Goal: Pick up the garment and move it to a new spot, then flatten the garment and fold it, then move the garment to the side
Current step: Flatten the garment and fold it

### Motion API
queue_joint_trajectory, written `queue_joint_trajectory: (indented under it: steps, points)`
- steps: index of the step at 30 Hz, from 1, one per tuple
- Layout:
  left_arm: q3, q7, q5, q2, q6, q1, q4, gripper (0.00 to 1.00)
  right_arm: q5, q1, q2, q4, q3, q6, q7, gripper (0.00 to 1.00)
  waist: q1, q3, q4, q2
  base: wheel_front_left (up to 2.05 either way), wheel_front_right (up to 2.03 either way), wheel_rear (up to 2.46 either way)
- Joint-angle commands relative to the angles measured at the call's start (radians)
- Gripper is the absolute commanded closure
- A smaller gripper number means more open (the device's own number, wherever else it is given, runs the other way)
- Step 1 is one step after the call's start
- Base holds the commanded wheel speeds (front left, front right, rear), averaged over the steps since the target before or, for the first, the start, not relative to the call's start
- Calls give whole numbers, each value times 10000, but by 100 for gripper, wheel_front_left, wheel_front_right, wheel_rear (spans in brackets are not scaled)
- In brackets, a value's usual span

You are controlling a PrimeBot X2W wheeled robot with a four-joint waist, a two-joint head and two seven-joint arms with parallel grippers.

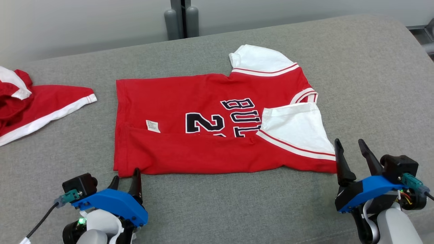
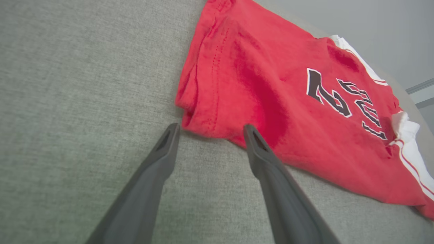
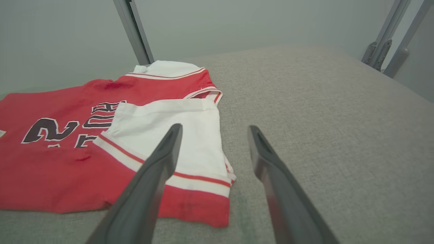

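Overhead, the head view takes in the red short-sleeved jersey [image 1: 169, 101] with white sleeves and black lettering, lying mid-way across the grey fabric cushion [image 1: 237, 203], and a second red-and-white garment [image 1: 34, 108] crumpled at far left. The left wrist view brings close the jersey's doubled hem corner, right at the left gripper [image 1: 126, 176], whose jaws are spread wide and empty. The right gripper [image 1: 349, 142], equally wide and empty, sits beside the white sleeve's corner.
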Motion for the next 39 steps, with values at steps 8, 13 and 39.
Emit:
queue_joint_trajectory:
  steps: [8,13,39]
  points:
    - [418,-264,-313,162,-123,-836,986,100,183,524,35,-599,145,3,667,0,0,309,-329,0,0,0,0]
    - [551,-520,-363,234,-213,-971,1192,100,342,341,35,-309,217,3,947,0,0,379,-322,0,0,0,0]
    - [251,-1018,-542,18,-677,-857,1663,100,-126,-1650,-366,2854,-345,0,1829,100,0,-241,475,0,0,0,0]
